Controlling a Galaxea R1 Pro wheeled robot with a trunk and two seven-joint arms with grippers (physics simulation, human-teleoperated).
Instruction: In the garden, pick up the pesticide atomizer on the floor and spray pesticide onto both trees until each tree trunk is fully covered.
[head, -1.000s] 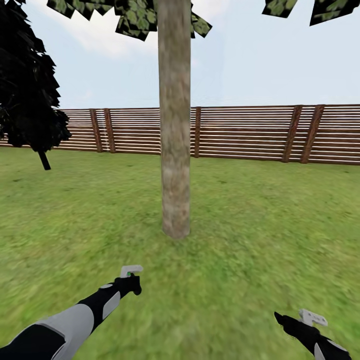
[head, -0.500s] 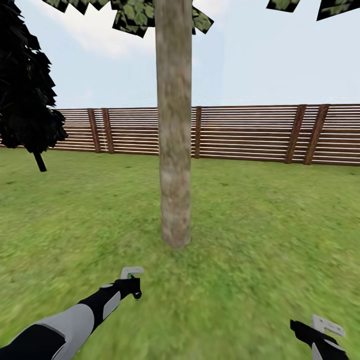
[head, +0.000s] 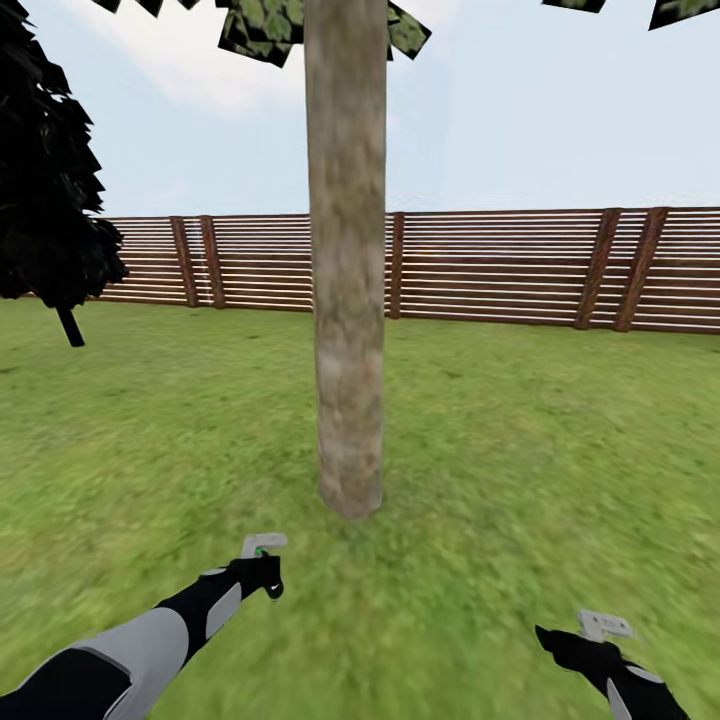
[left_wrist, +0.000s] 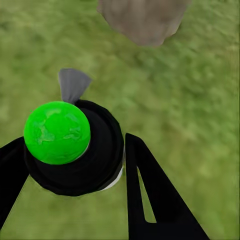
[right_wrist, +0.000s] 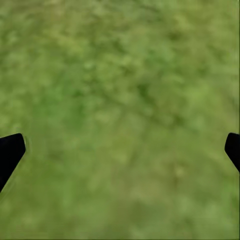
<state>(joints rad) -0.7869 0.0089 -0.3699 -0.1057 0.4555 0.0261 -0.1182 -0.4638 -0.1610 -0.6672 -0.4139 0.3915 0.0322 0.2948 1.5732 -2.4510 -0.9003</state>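
The pesticide atomizer (left_wrist: 75, 147) sits clamped between the left gripper (head: 262, 570) fingers, its grey spray head (head: 262, 544) pointing toward the tree trunk (head: 348, 300) just ahead on the grass (head: 520, 450). Over on the other side, the right gripper (right_wrist: 120, 150) hangs with fingers spread wide, nothing between them but lawn. A slatted wooden fence (head: 500, 265) runs behind, with a near-black tree (head: 45, 180) standing off to the left.
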